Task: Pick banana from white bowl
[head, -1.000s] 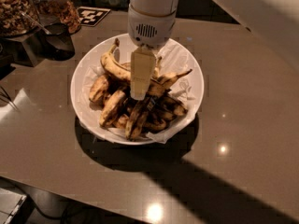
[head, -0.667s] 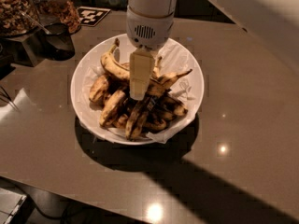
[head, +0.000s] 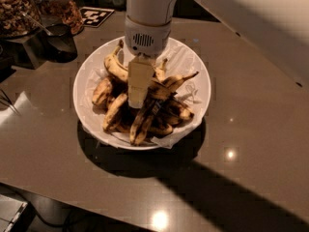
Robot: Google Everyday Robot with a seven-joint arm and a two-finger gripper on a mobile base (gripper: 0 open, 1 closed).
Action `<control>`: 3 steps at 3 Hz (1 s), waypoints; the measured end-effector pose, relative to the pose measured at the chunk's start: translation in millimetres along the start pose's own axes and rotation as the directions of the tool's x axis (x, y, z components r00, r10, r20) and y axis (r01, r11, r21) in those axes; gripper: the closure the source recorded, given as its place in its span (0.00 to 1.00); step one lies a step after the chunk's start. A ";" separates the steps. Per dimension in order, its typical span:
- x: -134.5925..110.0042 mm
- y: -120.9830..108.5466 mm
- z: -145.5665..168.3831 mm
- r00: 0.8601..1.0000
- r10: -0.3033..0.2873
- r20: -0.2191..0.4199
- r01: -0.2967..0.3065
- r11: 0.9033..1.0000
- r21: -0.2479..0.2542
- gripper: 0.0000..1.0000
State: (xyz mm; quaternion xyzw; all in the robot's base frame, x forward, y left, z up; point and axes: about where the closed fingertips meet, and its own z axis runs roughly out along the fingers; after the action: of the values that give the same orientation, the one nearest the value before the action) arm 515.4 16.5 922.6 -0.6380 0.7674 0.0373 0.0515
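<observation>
The white bowl stands mid-table, lined with crumpled white paper and piled with several spotted bananas. The banana, yellow with brown speckles, curves along the pile's upper left with its dark stem pointing up; its right end is hidden behind my gripper. My gripper hangs straight down from the white wrist over the middle of the pile, its tip down among the bananas just right of that banana. Shorter, blackened bananas lie in front and to the right.
Glass jars of nuts and a dark scoop stand at the table's back left, beside a black-and-white marker tag. The brown table runs on to the right and front. The table's front edge runs along the lower left.
My gripper has shifted slightly left and lower into the pile. The bowl and the bananas have not moved.
</observation>
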 end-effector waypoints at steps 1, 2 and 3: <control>2.1 0.0 5.6 1.000 0.011 0.019 -0.010 1.000 -0.015 0.36; 1.5 -0.2 5.6 1.000 0.011 0.022 -0.010 1.000 -0.014 0.60; 1.5 -0.2 5.6 1.000 0.011 0.022 -0.010 1.000 -0.014 0.82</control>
State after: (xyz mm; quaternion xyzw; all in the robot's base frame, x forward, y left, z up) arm 515.6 15.6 916.8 -0.6339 0.7698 0.0498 0.0554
